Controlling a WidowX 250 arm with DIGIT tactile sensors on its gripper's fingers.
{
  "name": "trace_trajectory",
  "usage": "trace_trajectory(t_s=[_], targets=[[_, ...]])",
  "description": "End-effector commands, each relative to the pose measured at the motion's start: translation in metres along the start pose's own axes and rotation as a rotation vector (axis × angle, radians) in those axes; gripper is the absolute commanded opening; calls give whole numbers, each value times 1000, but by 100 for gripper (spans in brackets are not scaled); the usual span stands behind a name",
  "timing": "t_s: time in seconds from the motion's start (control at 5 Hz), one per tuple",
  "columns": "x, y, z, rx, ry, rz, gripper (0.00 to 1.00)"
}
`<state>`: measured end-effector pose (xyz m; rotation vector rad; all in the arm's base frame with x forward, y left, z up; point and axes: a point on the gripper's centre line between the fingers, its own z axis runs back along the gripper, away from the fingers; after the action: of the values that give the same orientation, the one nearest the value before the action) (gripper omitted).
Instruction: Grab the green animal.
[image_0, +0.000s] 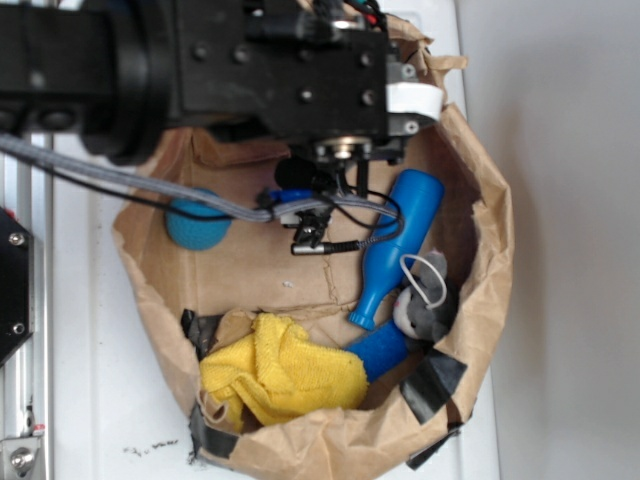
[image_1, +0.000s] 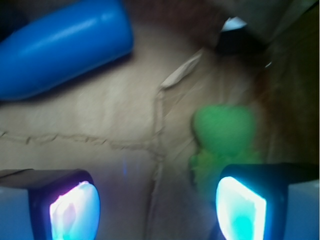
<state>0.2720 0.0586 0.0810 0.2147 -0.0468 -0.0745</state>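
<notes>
Approach step: gripper (image_1: 157, 210) held apart above green animal (image_1: 223, 131).
Sideways alignment judged necessary; toy sat off-centre by one finger.

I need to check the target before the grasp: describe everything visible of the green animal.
The green animal shows only in the wrist view, blurred. It looks soft, with a smooth, rounded light green end and a fuzzier yellow-green part below. It lies on the creased brown paper floor of the bag, right of a fold. Its lower part is hidden behind one finger of the open gripper; there is no contact yet. In the exterior view the arm hides it.
</notes>
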Motion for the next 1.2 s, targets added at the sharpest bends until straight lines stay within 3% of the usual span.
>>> trace_trajectory(t_s=[0.0,0.6,1.0], targets=[[-4,22,-3,91,-34,65,100],[12,24,-38,14,59,41,100],[19,11,-44,-33,38,-48,100]])
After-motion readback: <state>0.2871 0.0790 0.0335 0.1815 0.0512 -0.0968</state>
